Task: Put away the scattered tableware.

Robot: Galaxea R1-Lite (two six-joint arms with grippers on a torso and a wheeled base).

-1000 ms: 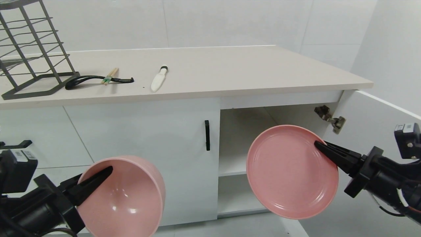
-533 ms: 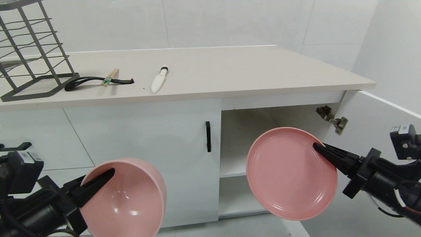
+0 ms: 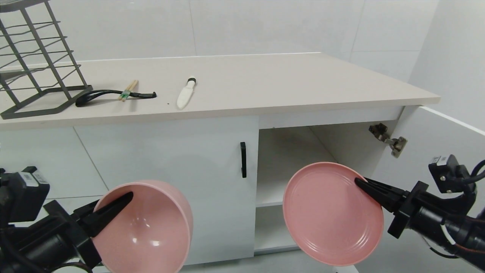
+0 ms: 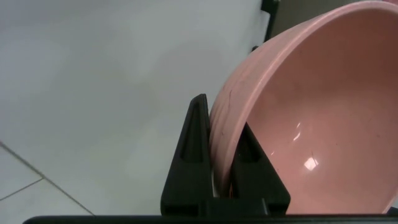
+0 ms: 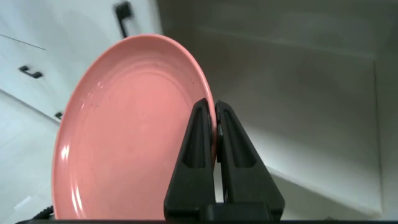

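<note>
my left jaws are clamped on the pink bowl (image 3: 151, 231) lower left, right jaws pinching the pink plate (image 3: 326, 216) by the open cabinet (image 3: 288, 151).

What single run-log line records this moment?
left claw: shut on deep pink bowl | right claw: shut on round pink plate before open white cabinet | beige countertop: black spoon, wooden chopsticks, white utensil

I see a rack (image 3: 28, 112) on the counter's (image 3: 284, 79) left end, a tiled wall (image 3: 265, 26) behind the counter, a door handle (image 3: 243, 159) and hinge (image 3: 390, 141) below it.
</note>
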